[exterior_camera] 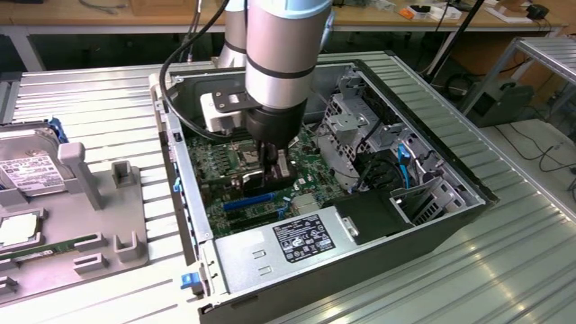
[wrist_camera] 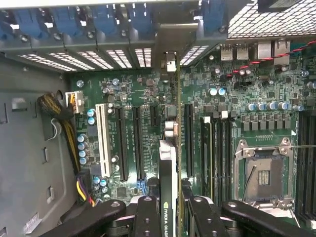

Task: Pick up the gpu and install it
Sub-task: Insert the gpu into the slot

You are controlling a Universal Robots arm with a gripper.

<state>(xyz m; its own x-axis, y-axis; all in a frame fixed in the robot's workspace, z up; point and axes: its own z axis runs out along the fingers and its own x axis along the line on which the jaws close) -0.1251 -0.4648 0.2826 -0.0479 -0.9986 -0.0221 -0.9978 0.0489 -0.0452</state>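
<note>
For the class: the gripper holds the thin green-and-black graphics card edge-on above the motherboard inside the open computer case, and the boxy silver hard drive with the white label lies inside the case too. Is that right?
Not quite. The boxy silver hard drive with the white label lies outside the open computer case, on the grey fixture at the exterior view's left. The rest holds: the gripper grips the thin green-and-black graphics card edge-on above the green motherboard, as the wrist view shows.

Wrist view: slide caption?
Jaws grip the gpu edge-on above the motherboard expansion slots, its bracket toward the case's rear slot covers.
</note>
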